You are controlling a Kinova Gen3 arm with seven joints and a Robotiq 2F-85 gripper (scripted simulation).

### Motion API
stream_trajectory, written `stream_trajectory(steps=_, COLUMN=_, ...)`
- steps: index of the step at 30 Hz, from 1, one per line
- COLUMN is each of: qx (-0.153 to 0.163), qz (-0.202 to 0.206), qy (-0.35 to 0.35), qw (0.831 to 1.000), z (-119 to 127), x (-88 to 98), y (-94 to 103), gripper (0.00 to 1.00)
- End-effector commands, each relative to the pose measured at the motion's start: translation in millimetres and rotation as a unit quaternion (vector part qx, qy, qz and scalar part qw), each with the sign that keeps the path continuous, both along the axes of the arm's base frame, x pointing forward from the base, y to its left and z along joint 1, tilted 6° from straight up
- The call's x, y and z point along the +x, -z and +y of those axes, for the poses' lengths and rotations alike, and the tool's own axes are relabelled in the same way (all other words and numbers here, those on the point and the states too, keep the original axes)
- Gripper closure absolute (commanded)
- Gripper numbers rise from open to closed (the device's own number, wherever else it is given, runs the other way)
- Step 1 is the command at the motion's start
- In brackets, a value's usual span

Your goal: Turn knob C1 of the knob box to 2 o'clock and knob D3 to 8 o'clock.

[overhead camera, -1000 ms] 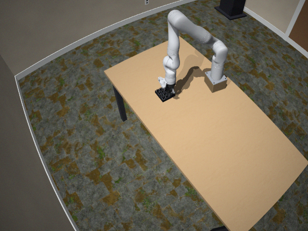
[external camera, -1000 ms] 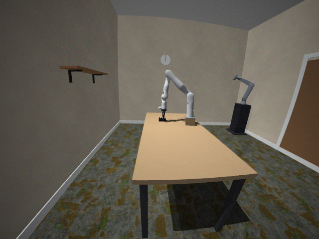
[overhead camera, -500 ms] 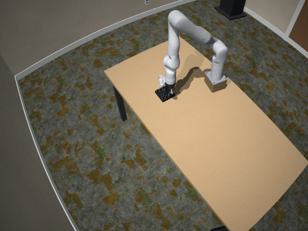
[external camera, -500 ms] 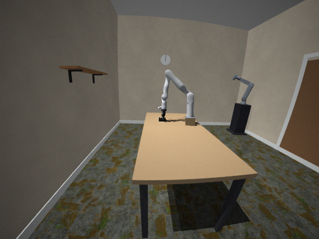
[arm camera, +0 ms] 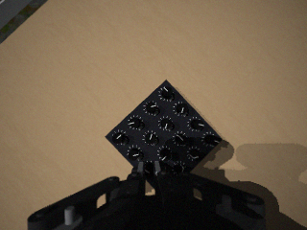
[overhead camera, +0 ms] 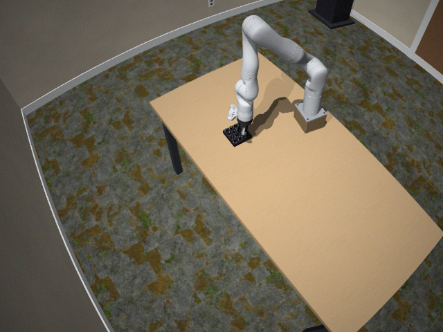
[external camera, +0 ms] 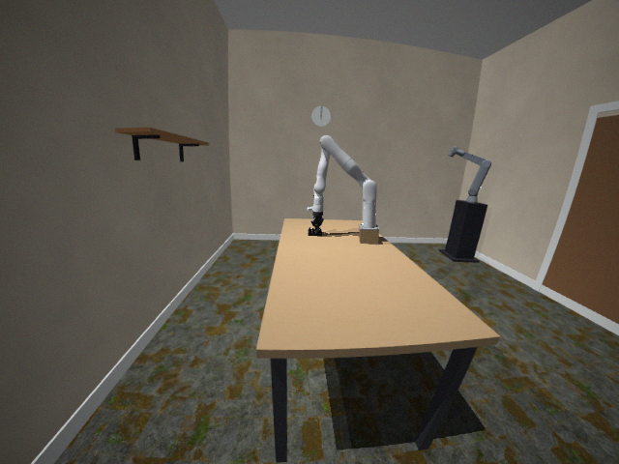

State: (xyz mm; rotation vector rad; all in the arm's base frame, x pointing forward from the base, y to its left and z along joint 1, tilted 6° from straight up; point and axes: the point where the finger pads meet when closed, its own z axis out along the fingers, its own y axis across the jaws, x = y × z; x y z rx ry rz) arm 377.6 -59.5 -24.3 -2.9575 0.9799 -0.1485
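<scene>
The black knob box (arm camera: 165, 134) stands on the table and shows as a diamond in the wrist view, with white-lined knobs in a four-by-four grid. It also shows small in the top view (overhead camera: 237, 135) and the exterior view (external camera: 314, 231). My gripper (arm camera: 149, 169) points straight down over the box's near part. It is shut on a knob (arm camera: 150, 168) on the lower-left edge of the diamond, next to the nearest corner. The printed names are too small to read, so I cannot tell which knob it is. The nearest corner knob is hidden under my fingers.
The arm's base block (overhead camera: 310, 120) stands on the table to the right of the box. The table's left edge (overhead camera: 178, 142) is close to the box. A second arm on a black pedestal (external camera: 465, 227) stands off the table by the far wall.
</scene>
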Motion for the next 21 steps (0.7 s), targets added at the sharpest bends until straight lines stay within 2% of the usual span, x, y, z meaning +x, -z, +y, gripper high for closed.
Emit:
stream_trajectory(steps=1, qx=0.001, qz=0.000, qy=0.025, qw=1.000, z=0.7, x=0.0, y=0.1, gripper=0.92)
stream_trajectory(steps=10, qx=0.011, qz=-0.001, qy=0.119, qw=0.993, z=0.7, x=0.0, y=0.1, gripper=0.92)
stream_trajectory(steps=21, qx=0.024, qz=-0.002, qy=0.253, qw=0.967, z=0.7, x=0.0, y=0.1, gripper=0.92)
